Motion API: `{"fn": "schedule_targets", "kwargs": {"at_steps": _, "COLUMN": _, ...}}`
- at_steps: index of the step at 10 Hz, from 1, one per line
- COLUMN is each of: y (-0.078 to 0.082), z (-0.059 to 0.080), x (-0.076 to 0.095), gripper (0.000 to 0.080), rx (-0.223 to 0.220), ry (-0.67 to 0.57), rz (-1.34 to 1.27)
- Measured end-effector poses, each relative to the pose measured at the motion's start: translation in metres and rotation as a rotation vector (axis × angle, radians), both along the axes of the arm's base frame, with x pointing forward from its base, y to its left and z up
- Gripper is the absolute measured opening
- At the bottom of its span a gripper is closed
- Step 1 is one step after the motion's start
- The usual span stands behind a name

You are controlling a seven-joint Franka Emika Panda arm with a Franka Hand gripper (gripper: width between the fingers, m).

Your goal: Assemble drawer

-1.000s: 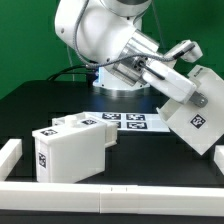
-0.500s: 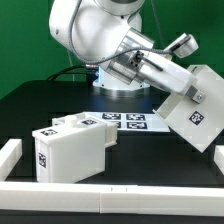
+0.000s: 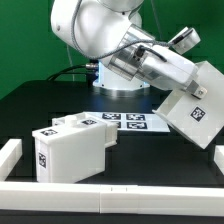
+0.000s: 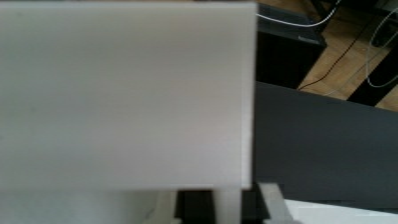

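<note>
Exterior view: the drawer shell hangs tilted, clear of the desk, over its edge on the exterior view's right, jaws clamped on it; two trays sit near the nearest edge.

The drawer shell and trays look matte white plastic.

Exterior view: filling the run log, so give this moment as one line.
jaws: shut on drawer part | drawer part: tilted, exterior view's right | other drawer parts: resting on table, exterior view's left
</note>
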State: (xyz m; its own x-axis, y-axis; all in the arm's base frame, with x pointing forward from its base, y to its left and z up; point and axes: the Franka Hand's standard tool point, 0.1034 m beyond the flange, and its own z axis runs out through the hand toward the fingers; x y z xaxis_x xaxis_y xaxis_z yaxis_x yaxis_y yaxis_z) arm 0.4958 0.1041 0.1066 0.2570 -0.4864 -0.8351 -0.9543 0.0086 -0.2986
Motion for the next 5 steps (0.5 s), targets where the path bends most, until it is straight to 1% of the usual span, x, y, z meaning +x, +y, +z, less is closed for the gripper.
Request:
{"fn": "schedule_targets", "kwargs": {"at_steps": 2, "y": -0.007, "z": 0.0, "x": 0.002, "gripper": 0.0031, "rx": 0.05, "ry": -0.02, "rz": 0.005}}
{"fn": "schedule_targets", "kwargs": {"at_steps": 3, "y": -0.011, "z": -0.001, "x": 0.003, "gripper": 0.0031, "rx": 0.091, "ry": -0.033, "rz": 0.007}}
{"fn": "schedule_targets", "kwargs": {"at_steps": 4, "y": -0.014, "z": -0.003, "x": 0.003, "gripper": 0.0031, "rx": 0.175, "ry": -0.033, "rz": 0.012}}
{"fn": "schedule_targets", "kwargs": {"at_steps": 5, "y": -0.018, "z": -0.008, "x": 0.007, "gripper": 0.0031, "rx": 0.247, "ry": -0.024, "rz": 0.007}}
